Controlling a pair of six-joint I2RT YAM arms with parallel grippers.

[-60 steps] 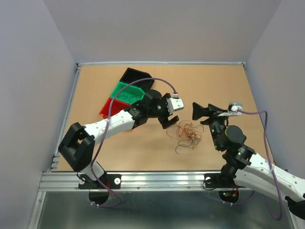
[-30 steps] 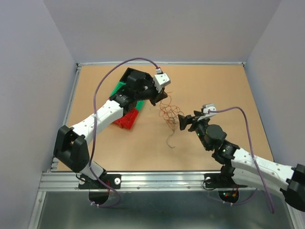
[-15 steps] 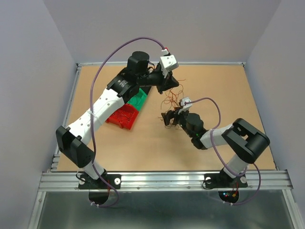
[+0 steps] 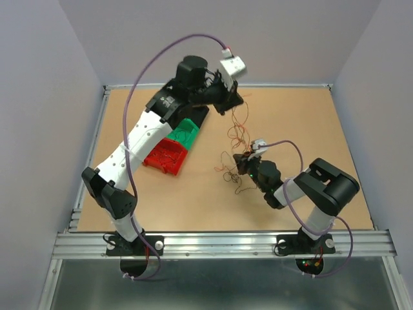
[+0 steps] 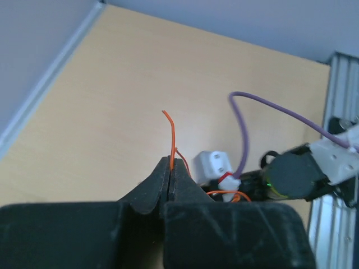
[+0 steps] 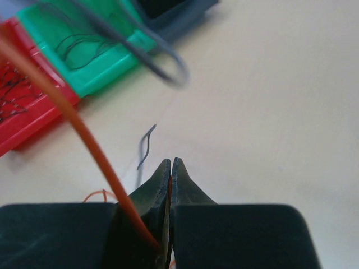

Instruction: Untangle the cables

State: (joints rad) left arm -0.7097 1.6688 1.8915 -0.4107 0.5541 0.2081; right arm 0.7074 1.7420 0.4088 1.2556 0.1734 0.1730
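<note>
The cables (image 4: 235,145) are thin red, orange-brown and dark wires, strung from my raised left gripper (image 4: 230,104) down to my right gripper (image 4: 241,161) near the table. A few loops lie on the table around the right gripper. In the left wrist view the left gripper (image 5: 170,163) is shut on an orange wire (image 5: 171,137) that pokes up past its tips. In the right wrist view the right gripper (image 6: 171,163) is shut with a thin red wire in the seam. A blurred orange wire (image 6: 73,117) runs across its left finger. A loose dark wire (image 6: 147,144) lies on the table ahead.
Red bin (image 4: 164,156), green bin (image 4: 184,134) and black bin (image 4: 197,115) stand in a row under the left arm, with wires in the red and green ones. They show again in the right wrist view as red bin (image 6: 22,112) and green bin (image 6: 84,53). Purple robot cables (image 4: 145,84) arch overhead.
The left gripper has risen further toward the back with its wires, stretching the bunch. The right gripper has shut on wires at the bunch's lower end.
</note>
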